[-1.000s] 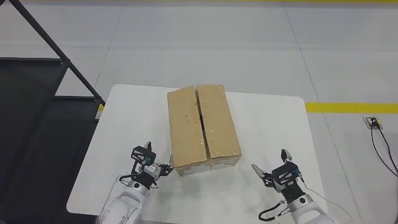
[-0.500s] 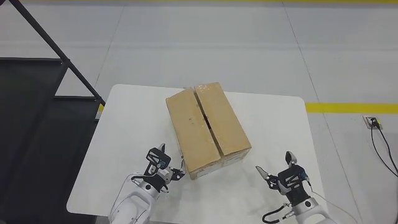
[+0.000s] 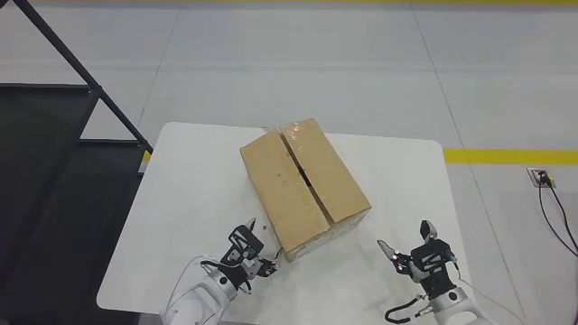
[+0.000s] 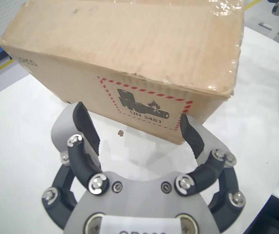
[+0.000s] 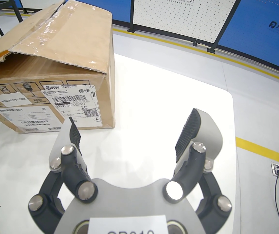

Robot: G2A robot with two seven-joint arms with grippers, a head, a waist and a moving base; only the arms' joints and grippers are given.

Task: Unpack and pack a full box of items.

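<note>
From above: brown box [image 3: 302, 185] askew mid-surface [image 3: 181, 199], left tool [image 3: 260, 255] at its near corner, right tool [image 3: 404, 239] near the surface's near right corner.

Left wrist: left tool [image 4: 132, 114] spread wide, empty, just beside the box [image 4: 129, 37].

Right wrist: right tool [image 5: 132, 118] open, empty, apart from the box. Likely best to brace a wall and lift the ragged flap [image 5: 61, 44] by its edge.
</note>
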